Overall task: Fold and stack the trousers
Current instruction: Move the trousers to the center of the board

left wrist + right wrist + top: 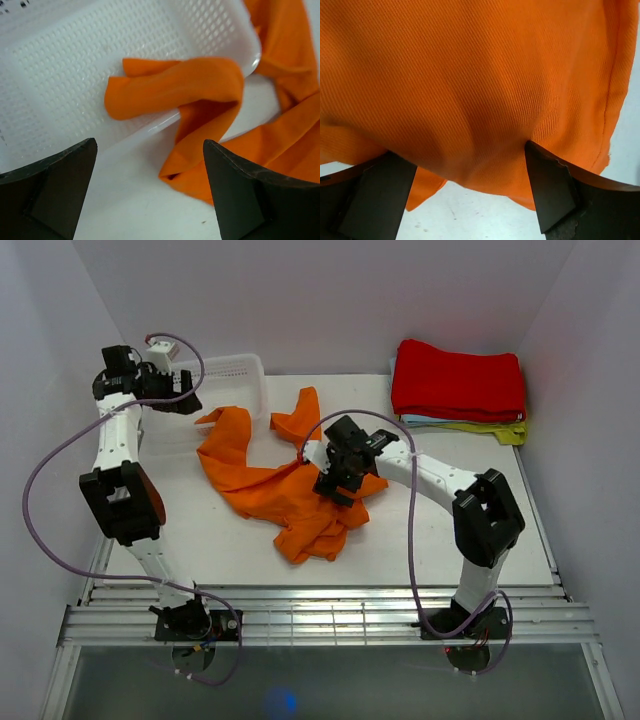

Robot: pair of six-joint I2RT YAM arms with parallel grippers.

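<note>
One trousers (290, 495) leg drapes white basket (60, 65) rim; left gripper (150, 144) gaping, empty above; right gripper (462, 150) spread wide, just above trousers.

Overhead I look down from behind both arm bases onto the whole table (240, 550); my left wrist view sits close over the white basket (75, 65) rim, my right nearer, above the trousers (470, 75), shared by all three.

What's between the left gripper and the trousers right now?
Left wrist view: just bare table and the white basket rim, which the trousers drape over.
</note>
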